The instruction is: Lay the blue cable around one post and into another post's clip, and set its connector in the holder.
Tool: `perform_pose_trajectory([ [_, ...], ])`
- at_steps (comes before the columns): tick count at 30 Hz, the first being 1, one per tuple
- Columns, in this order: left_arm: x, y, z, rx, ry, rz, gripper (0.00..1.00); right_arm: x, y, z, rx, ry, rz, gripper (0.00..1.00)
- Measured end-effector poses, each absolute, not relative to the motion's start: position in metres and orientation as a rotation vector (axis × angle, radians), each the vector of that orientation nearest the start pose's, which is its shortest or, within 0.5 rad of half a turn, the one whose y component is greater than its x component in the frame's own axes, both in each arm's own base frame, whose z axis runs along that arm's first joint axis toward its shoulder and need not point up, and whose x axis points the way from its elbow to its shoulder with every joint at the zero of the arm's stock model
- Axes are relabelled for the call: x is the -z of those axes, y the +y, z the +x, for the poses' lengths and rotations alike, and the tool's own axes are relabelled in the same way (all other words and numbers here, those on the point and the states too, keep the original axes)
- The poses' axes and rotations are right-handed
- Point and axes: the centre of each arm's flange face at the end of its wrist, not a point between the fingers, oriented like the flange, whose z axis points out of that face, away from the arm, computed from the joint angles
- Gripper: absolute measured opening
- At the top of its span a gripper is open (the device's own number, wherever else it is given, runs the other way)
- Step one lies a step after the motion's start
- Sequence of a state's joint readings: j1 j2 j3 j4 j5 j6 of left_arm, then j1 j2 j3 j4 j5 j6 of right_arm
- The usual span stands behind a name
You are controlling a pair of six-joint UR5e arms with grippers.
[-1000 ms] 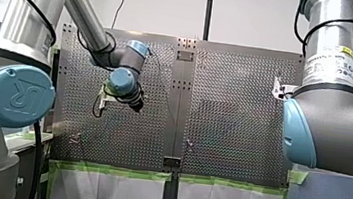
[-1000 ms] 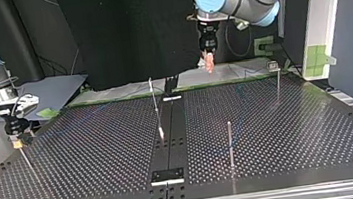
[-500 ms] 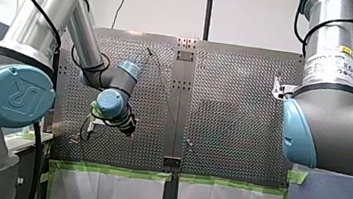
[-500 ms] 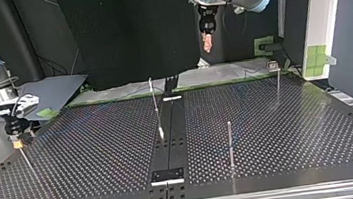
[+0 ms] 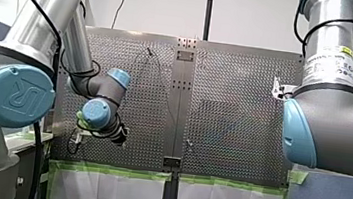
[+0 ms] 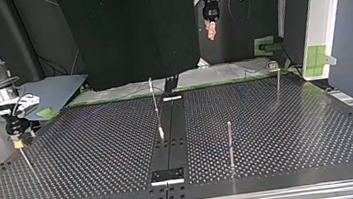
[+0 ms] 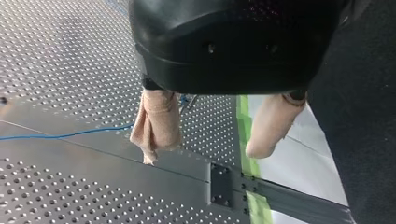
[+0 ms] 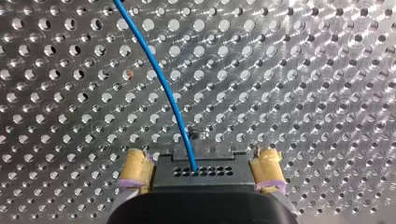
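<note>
Cable-routing bench, mid-job: the right gripper stood low over the perforated table, its yellow-padded fingers pressed vs. both sides of a black connector and clamped on it. The blue cable came out of the connector's upper face and curved away across the table ahead of the gripper. In the top view this gripper sat at the table's left edge, w/ a yellow pad just showing at its tip. The left gripper hung clear of the table, its beige-padded fingers spread apart w/ nothing btwn them. Below it a stretch of the cable lay flat on the table and passed behind one finger, nr a strip of green tape at the table's edge. The top view showed this gripper high above the table's far edge, right of centre; the front view put it over the near edge, left of centre. Also upright on the table in the top view: a thin post by the middle seam, a stouter post nearer the camera at right, and a far post further back at right w/ a small fitting on top. Whether the cable touched any of them could not be told.
</note>
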State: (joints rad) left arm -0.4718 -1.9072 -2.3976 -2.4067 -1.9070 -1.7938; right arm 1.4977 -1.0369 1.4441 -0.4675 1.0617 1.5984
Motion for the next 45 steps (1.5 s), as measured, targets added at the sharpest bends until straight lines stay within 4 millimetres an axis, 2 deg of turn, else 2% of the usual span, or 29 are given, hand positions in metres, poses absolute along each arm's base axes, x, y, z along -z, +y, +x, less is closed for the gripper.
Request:
perform_pose_trajectory([
  [14, -0.088, -0.259, 0.284, 0.216, 1.819, -0.047, 0.98, -0.279, -0.681, 0.133, -1.555, -0.938, 1.477, 0.99],
  [45, -0.113, -0.272, 0.315, 0.327, 1.533, -0.120, 0.98, -0.279, -0.680, 0.136, -1.576, -0.911, 1.496, 0.99],
])
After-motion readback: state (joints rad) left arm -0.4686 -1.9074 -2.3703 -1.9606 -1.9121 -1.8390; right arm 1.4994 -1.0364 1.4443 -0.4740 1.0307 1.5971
